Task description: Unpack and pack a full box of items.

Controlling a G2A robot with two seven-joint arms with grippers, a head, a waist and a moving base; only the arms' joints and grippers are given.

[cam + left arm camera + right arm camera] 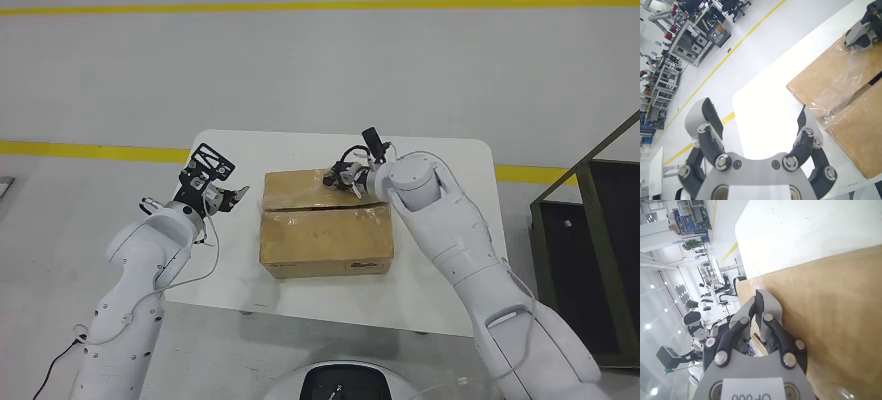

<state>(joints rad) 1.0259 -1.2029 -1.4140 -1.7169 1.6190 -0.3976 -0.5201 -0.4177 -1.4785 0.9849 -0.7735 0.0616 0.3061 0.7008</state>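
A brown cardboard box (325, 225) lies in the middle of the white table (300, 145), its top flaps closed with a thin gap along the seam. A strip of clear tape (840, 87) is peeled up from the seam and runs to my right gripper (345, 178). That gripper sits over the box's far edge, shut on the tape's end (853, 49). In the right wrist view its fingers (757, 294) are pressed together just above the cardboard (829, 313). My left gripper (222, 185) hovers open beside the box's left end, and nothing is between its pads (755, 108).
Bare tabletop lies beyond the box and to its left. A dark metal frame (590, 260) stands on the floor to the right of the table. Yellow floor lines (100, 152) run behind it.
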